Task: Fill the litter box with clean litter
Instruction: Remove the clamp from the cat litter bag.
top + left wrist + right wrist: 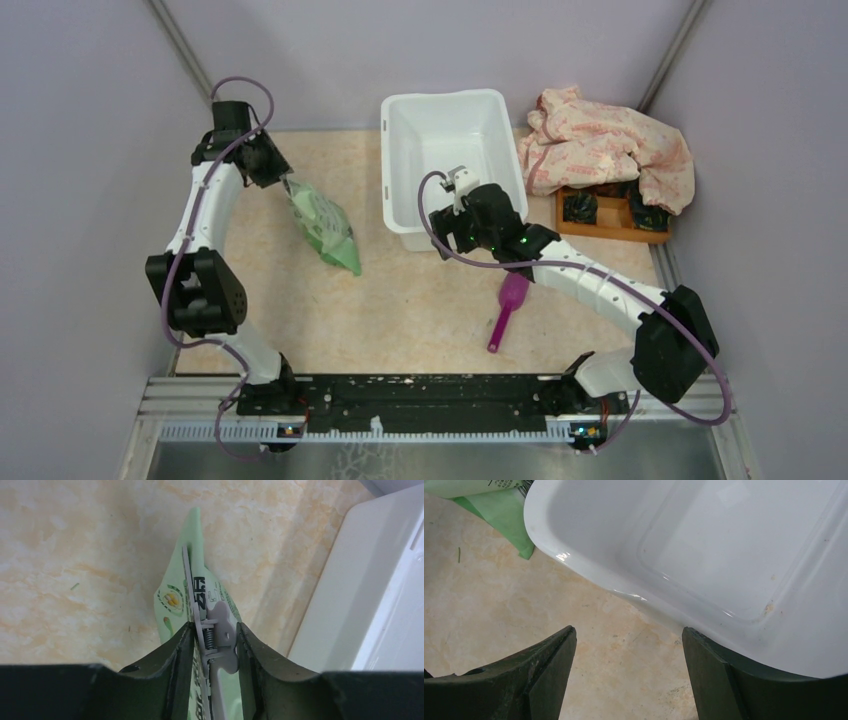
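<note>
The litter box (450, 140) is a big white tub at the back centre, bare inside; its wall (360, 590) shows in the left wrist view. A green printed bag (325, 225) lies left of it, a grey spring clip (220, 620) across its top. My left gripper (214, 627) is shut on that clip at the bag's upper end (283, 178). My right gripper (629, 632) stands open over the table at the tub's near left corner (724, 540), one finger by the rim, nothing between the jaws (445, 232). The clean litter is hidden.
A magenta scoop (508, 308) lies on the table in front of the tub, beside my right arm. A crumpled pink cloth (610, 145) drapes over a small wooden tray (610, 215) at the back right. Grey walls close in both sides.
</note>
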`<state>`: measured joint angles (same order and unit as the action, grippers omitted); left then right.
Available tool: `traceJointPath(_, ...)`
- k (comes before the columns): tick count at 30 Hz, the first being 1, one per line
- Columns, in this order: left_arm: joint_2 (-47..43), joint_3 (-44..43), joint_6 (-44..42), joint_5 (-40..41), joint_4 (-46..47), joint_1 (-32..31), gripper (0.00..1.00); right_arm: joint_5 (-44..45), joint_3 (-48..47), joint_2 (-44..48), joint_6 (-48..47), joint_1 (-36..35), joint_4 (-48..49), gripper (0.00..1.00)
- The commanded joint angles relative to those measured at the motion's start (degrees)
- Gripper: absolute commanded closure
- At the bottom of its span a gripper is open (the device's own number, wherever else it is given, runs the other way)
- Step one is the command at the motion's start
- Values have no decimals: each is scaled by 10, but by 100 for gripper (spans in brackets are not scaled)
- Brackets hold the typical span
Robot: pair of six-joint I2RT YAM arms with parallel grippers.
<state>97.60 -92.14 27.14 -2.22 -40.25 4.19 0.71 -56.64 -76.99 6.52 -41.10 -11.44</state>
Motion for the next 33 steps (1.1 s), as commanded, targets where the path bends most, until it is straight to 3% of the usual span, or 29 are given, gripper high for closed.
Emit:
traceJointPath(1, -1, -21, -11, 10, -13, -4, 64, -5, -1, 6, -4, -4, 36, 22)
traceJointPath(6, -1, -32, -14, 14, -20, -4, 69, -5, 2, 5, -5, -5, 38, 22)
traceJointPath(14, -1, -40, -27, 17, -40, -4, 100, -22, 5, 0, -5, -5, 40, 22)
traceJointPath(24, -28, -21, -52, 75, -58, -4, 100, -27, 4, -1, -4, -4, 40, 22)
traceJointPath(32, -52, 0, -82, 68, -40, -1, 100, -30, 3, -4, -2, -5, 38, 22)
traceJointPath(33, -55, 2, -88, 64, -40, -1, 96, -30, 2, -5, -3, -5, 36, 22)
